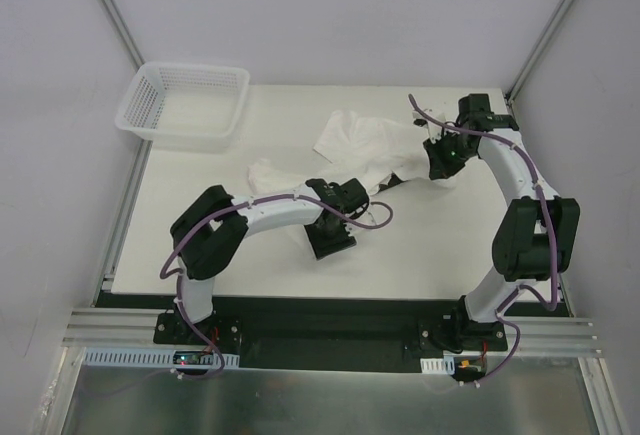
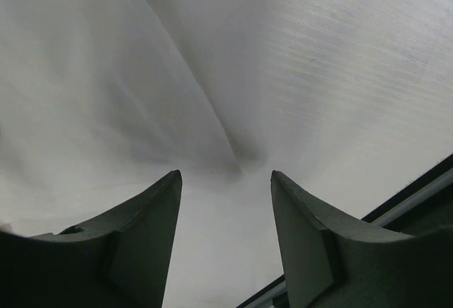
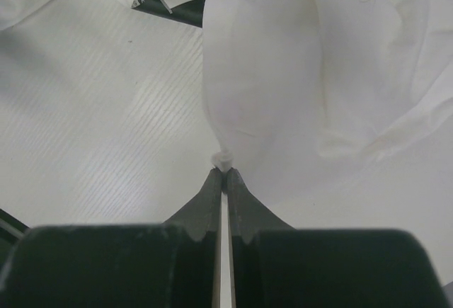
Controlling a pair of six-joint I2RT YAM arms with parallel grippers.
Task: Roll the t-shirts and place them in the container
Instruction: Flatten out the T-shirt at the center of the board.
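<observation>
Cloth comes first here: a soft white cotton t-shirt (image 1: 365,145) lies crumpled near the middle of the flat white tabletop (image 1: 420,245), toward the far side. It is not flat and it is not rolled. We cannot tell if the heap is one shirt or more.

The black two-finger right end effector (image 3: 223,172) is closed tight on a tiny bit of the t-shirt. In the right wrist view its fingers meet with only a thin line between them, and a small nub of cloth pokes out at the tips. We think it holds an edge or a corner so that it can pull the shirt out flat. A shirt has to lie flat before we can roll it.

The black two-finger left end effector (image 1: 330,240) is low over the tabletop, close to the near side of the heap. Its fingers are wide apart and hold nothing. White stuff with a soft crease lies under it in the left wrist view. It looks like cloth, but we are not sure. We think it is open so it can grab another part, and then both arms can stretch the shirt.

A white plastic mesh basket (image 1: 180,127) sits at the far left corner, well apart from the shirt.
</observation>
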